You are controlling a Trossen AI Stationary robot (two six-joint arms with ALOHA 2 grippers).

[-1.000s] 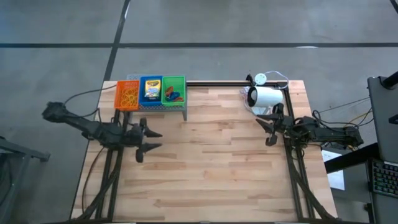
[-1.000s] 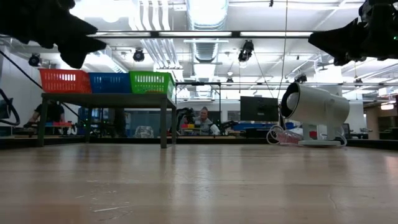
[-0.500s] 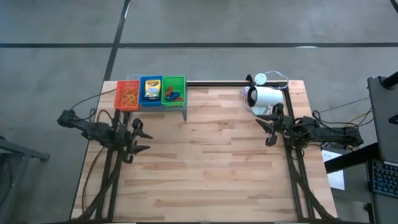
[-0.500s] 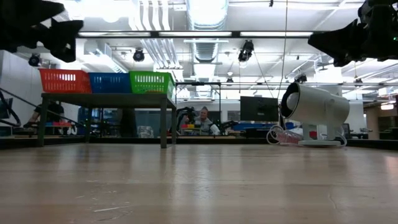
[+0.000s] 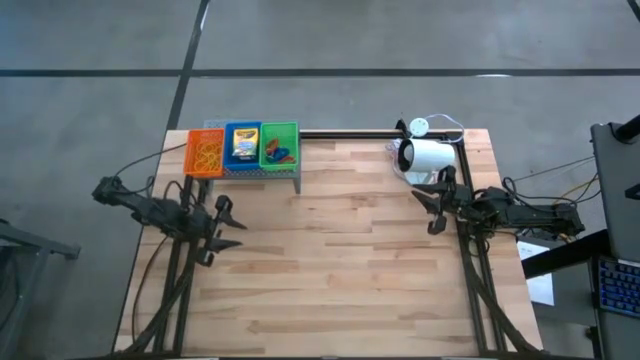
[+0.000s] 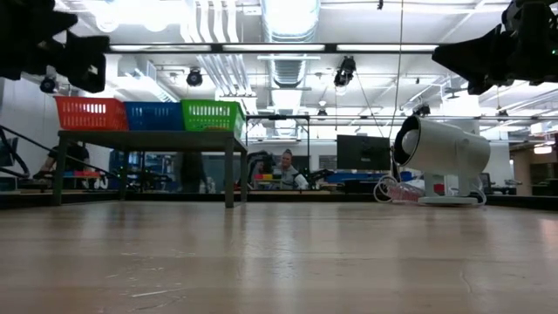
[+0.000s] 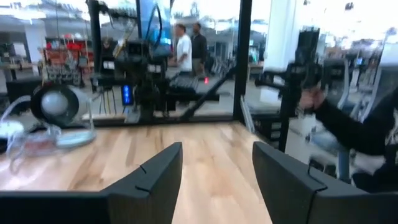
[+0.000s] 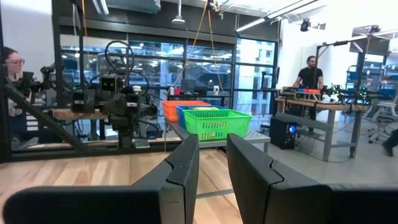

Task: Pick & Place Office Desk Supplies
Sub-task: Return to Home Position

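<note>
Supplies all sit on grey rack (image 5: 262, 173), far-left corner of wood table (image 5: 350, 280): rubber bands (image 5: 207, 155) in orange bin (image 6: 91, 113), crayon boxes (image 5: 242, 148) in blue bin (image 6: 153, 115), red/blue loops (image 5: 281, 153) in green bin (image 6: 212, 115), bins side by side. Left gripper (image 5: 231, 226) hovers nearer than rack, well apart from it, fingers wide, nothing betw. them. Right gripper (image 5: 426, 210) at right side, just near of white lamp device (image 5: 425, 156), fingers partly apart, empty. Lab room behind; person (image 6: 283, 166) seated beyond far edge. Both arms reach inward from table sides.
</note>
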